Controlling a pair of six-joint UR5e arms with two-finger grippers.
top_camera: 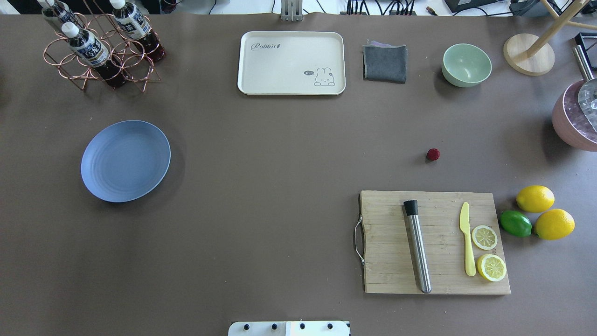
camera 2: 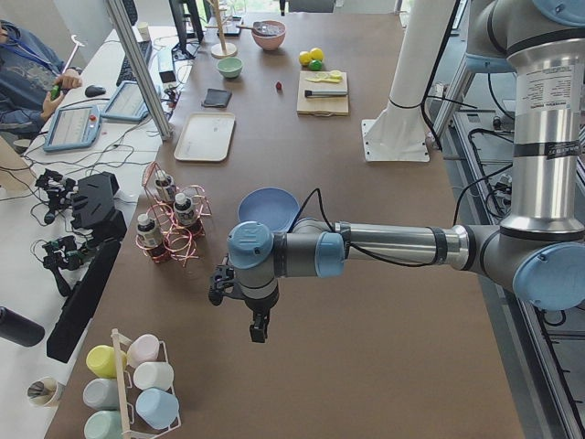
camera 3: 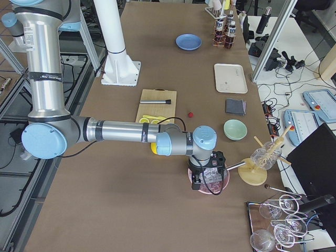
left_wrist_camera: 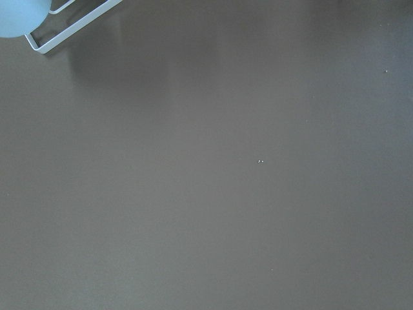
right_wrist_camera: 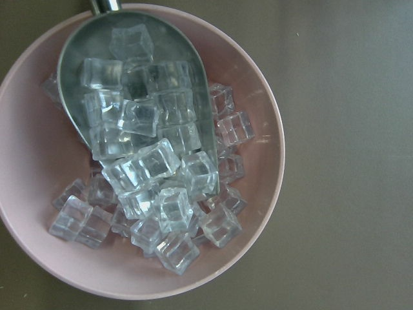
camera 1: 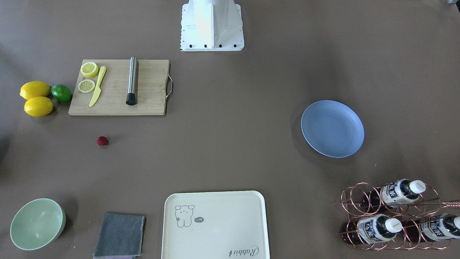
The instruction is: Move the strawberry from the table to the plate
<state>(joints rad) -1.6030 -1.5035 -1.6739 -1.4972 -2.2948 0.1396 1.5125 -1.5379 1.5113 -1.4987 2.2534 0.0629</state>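
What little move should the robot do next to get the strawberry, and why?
Probably swing the right gripper from above the pink ice bowl toward the strawberry. The berry lies alone on the table on that arm's side, near the cutting board, and nothing holds it yet. The plate sits empty on the other side.

strawberry [top_camera: 433,154] on table [top_camera: 280,163] near cutting board [top_camera: 387,242]; plate [top_camera: 126,161] well apart

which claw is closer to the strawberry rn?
Right. The right claw hangs over the pink ice bowl, in the same half of the table as the strawberry. The left claw is at the far end, past the plate.
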